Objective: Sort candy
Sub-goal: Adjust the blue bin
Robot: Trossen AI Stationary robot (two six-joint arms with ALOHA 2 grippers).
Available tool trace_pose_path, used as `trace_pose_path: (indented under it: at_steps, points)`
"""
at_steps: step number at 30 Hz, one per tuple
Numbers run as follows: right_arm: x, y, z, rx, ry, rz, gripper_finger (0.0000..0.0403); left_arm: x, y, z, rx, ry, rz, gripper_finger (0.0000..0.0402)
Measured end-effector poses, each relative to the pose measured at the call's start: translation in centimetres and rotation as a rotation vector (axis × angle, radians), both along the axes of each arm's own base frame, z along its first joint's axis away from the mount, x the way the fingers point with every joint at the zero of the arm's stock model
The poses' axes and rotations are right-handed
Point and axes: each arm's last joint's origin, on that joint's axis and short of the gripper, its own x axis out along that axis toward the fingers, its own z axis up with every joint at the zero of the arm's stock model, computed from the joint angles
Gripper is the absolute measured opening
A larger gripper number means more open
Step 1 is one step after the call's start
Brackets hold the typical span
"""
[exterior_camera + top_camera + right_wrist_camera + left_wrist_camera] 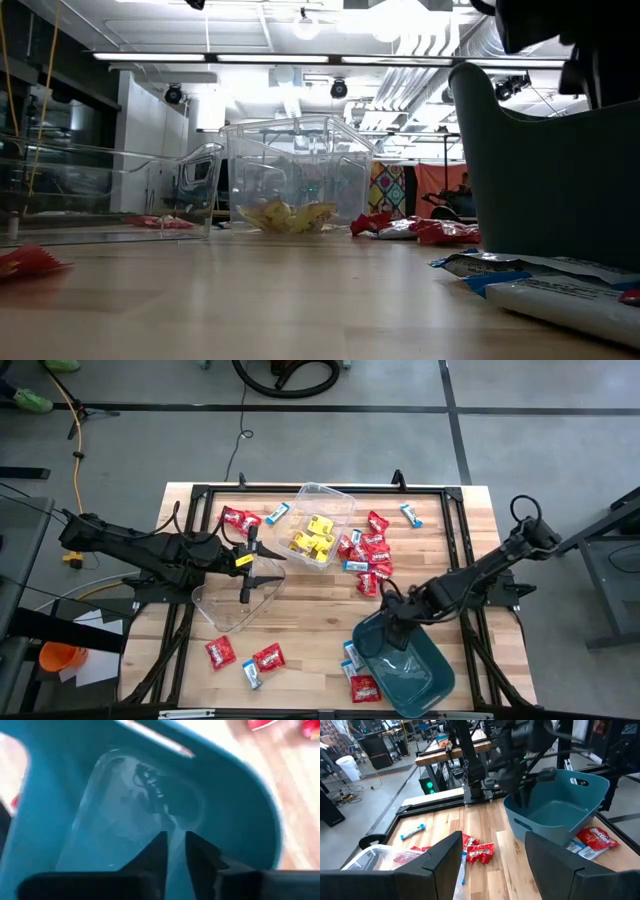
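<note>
My right hand [398, 632] hung over the teal bin [425, 680] at the near right corner of the bench [310, 630], just inside the bin's far rim. In my right wrist view its fingers [156, 851] stood narrow, nearly together, with only a thin gap between them, and I could see nothing gripped there. Whether a packet had just dropped I could not tell; the bin's floor looked bare and glossy.

My left hand [250, 570] waited half open above the empty clear tub [235, 605] on the left side of the bench, holding nothing.

The candy was scattered widely. Yellow packets [312, 540] lay inside the far clear tub [325, 520]. A thick cluster of red packets [370, 555] lay just beside that tub, with light blue-and-white packets [355, 566] mixed in. More red packets [240, 518] sat at the far left, two red ones [222, 652] near the front edge, and a blue-and-white packet [352, 655] with a red one [365, 688] lay touching the teal bin's left side.

To do this step well, I judged I should lift the right hand straight up clear of the rim before swinging away, so as not to drag the bin. Then I should spread the fingers fully and come down on one packet alone, at the edge of the cluster, to avoid picking up two colours at once.
</note>
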Motion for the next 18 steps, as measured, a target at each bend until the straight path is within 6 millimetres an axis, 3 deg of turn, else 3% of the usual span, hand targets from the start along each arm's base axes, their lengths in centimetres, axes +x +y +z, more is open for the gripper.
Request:
trace_pose_path:
  at_steps: [4, 13, 18]
  points:
    - [0.3, -0.7, -0.1, -0.025, -0.002, -0.014, 0.0007, 0.0, 0.0, 0.0, 0.008, 0.0, -0.002, 0.0205]
    - [-2.6, -2.3, -0.3, -0.12, 0.341, -0.178, 0.0002, 0.0, 0.0, -0.1, 0.009, 0.01, -0.002, 0.0205]
    - [-3.7, -2.7, -0.1, -0.203, 0.432, -0.204, 0.0002, 0.0, 0.0, -0.2, 0.003, 0.018, 0.0, 0.0205]
